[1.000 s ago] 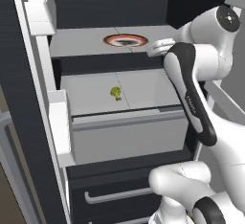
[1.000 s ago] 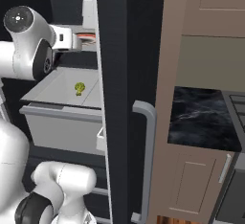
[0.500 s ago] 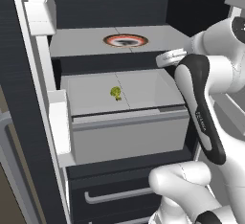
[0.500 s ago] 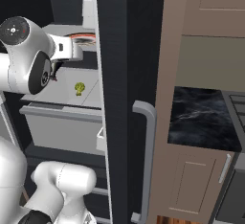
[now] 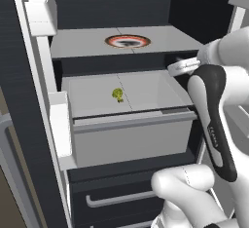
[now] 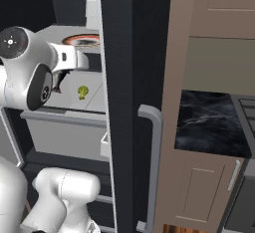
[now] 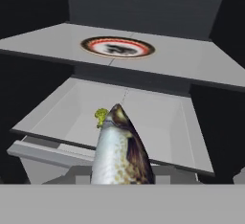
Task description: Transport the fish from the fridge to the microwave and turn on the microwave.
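A grey, silvery fish (image 7: 119, 151) rises from the bottom of the hand view, its dark head pointing into the fridge (image 5: 82, 44). My gripper (image 5: 181, 67) is shut on the fish and hangs at the right side of the fridge opening, level with the pulled-out drawer (image 5: 131, 134). The fish hides my fingertips. The microwave is out of view.
A round red-rimmed plate (image 5: 128, 41) lies on the upper shelf. A small yellow-green vegetable (image 5: 117, 94) sits in the open drawer. White door bins (image 5: 58, 124) line the left. The fridge door's edge (image 6: 117, 102) and its handle (image 6: 154, 167) stand to my right, with a dark counter (image 6: 209, 122) beyond.
My hand has drawn back from the plate on the upper shelf, moving right and lower toward the fridge front, with the fish still in it.
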Tool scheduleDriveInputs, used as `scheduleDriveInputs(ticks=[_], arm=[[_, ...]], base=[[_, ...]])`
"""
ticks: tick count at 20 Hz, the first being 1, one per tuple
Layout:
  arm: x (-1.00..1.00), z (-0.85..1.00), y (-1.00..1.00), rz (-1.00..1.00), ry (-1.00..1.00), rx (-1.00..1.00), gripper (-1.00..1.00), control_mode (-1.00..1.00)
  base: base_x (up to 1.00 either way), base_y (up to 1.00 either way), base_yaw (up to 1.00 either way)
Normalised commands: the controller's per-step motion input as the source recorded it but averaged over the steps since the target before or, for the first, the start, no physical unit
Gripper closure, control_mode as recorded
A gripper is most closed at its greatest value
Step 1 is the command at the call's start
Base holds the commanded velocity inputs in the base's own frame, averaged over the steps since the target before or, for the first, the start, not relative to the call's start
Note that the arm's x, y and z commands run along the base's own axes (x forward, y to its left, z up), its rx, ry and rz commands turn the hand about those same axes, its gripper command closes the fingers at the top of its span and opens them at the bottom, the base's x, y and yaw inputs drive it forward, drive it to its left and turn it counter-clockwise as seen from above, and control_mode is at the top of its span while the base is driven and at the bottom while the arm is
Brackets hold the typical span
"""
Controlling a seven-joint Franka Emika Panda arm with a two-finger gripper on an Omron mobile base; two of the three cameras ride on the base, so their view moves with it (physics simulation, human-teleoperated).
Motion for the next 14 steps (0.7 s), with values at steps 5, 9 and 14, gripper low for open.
scheduleDriveInputs(ticks=[5, 9, 14], arm=[[-0.15, 0.00, -0.11, 0.00, 0.00, -0.01, 1.00, -1.00], [-0.15, 0.00, 0.00, -0.03, 0.00, 0.00, 1.00, -1.00], [-0.10, 0.00, 0.00, -0.07, 0.00, 0.00, 1.00, -1.00]], base=[[0.00, 0.00, 0.00], [0.00, 0.00, 0.00], [0.00, 0.00, 0.00]])
